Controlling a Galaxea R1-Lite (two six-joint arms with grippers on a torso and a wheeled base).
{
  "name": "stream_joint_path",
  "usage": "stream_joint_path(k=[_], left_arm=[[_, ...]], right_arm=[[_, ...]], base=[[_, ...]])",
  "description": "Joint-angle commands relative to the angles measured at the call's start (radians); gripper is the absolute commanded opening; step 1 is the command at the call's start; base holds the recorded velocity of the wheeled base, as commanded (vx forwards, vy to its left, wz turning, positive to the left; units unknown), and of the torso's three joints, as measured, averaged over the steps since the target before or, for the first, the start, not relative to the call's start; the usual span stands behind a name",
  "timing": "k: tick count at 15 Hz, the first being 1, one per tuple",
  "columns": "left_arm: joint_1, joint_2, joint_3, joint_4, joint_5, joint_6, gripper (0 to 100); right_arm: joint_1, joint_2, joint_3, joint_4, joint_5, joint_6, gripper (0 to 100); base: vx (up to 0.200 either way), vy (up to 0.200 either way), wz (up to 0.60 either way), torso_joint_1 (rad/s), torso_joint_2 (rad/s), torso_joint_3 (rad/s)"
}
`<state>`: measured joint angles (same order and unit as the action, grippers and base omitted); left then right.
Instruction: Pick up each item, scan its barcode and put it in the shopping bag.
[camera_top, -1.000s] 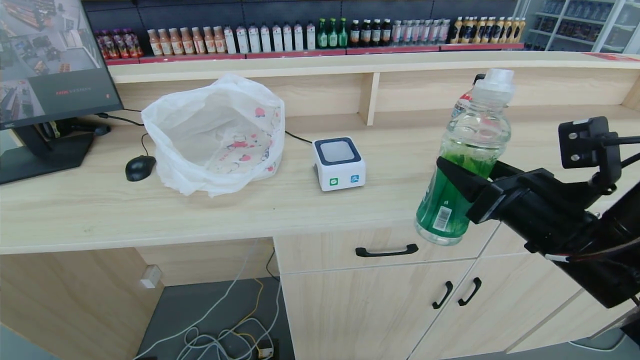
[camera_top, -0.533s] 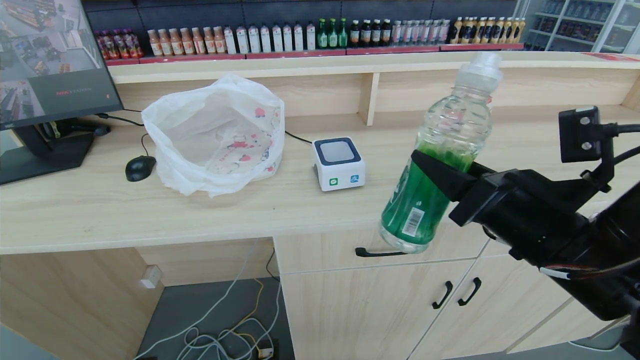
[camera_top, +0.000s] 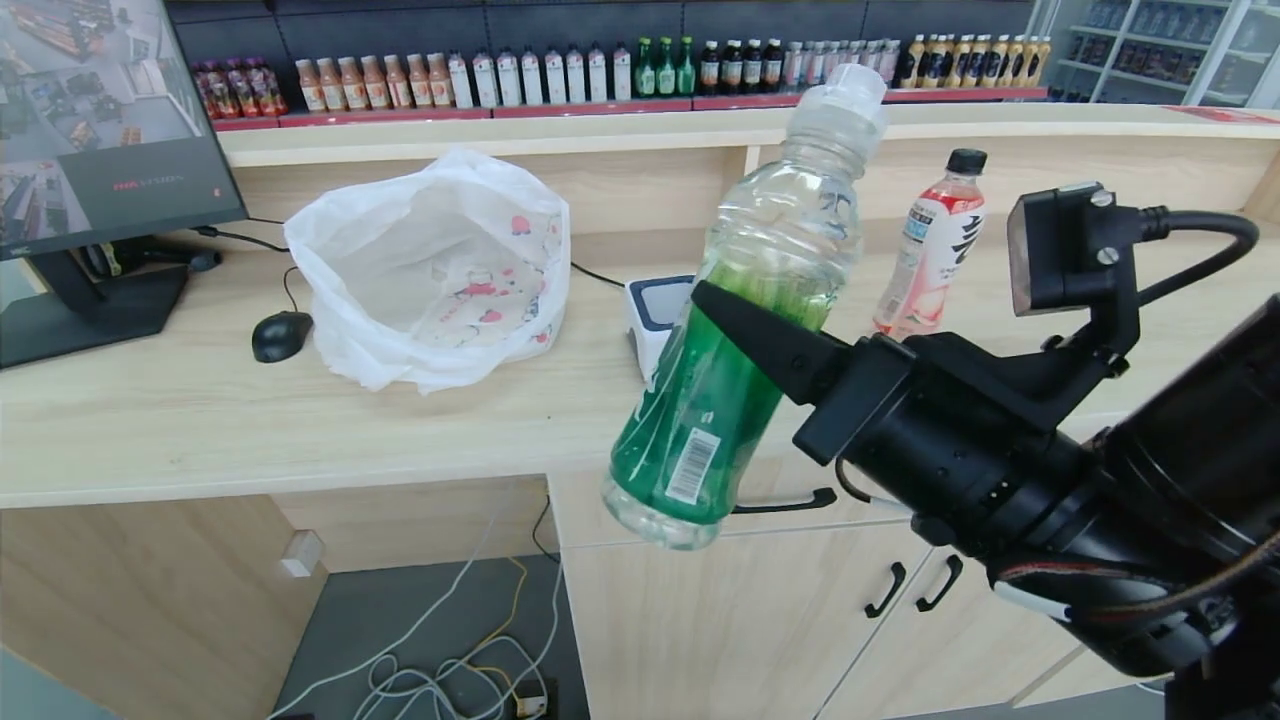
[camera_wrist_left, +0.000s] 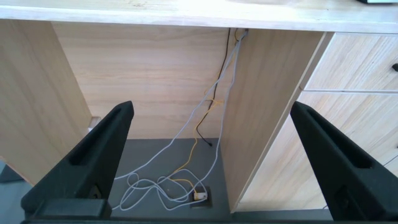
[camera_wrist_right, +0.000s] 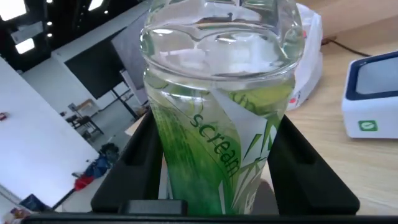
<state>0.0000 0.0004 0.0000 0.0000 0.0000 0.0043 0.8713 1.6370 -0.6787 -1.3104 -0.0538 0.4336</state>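
— What's in your right gripper (camera_top: 735, 335)?
— It's clamped on the green-labelled bottle (camera_top: 700, 420), held tilted in front of the counter (camera_top: 200, 420) and partly covering the scanner (camera_top: 650, 315). The barcode (camera_top: 692, 466) near the bottle's base faces the head camera.
— And your left?
— My left gripper (camera_wrist_left: 211, 109) hangs below the counter, fingers (camera_wrist_left: 102, 146) spread wide. The shopping bag (camera_top: 430, 270) stands open left of the scanner.

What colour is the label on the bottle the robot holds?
The bottle has a green label; head view shows it best.
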Motion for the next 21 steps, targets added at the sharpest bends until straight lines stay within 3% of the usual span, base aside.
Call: stream_joint_path(k=[1, 5, 11, 21], left_arm=[[0.000, 0.000, 0.000, 0.000, 0.000, 0.000, 100], [0.000, 0.000, 0.000, 0.000, 0.000, 0.000, 100], [0.000, 0.000, 0.000, 0.000, 0.000, 0.000, 100], [0.000, 0.000, 0.000, 0.000, 0.000, 0.000, 100]], right_arm=[[0.046, -0.006, -0.012, -0.001, 0.000, 0.034, 0], [0.066, -0.026, -0.078, 0.002, 0.002, 0.102, 0], [0.072, -0.158, 0.031, 0.005, 0.000, 0.106, 0], [0.075, -0.157, 0.028, 0.005, 0.002, 0.105, 0]], base=[[0.000, 0.000, 0.00, 0.000, 0.00, 0.000], [0.000, 0.000, 0.00, 0.000, 0.00, 0.000], [0.000, 0.000, 0.00, 0.000, 0.00, 0.000], [0.000, 0.000, 0.00, 0.000, 0.00, 0.000]])
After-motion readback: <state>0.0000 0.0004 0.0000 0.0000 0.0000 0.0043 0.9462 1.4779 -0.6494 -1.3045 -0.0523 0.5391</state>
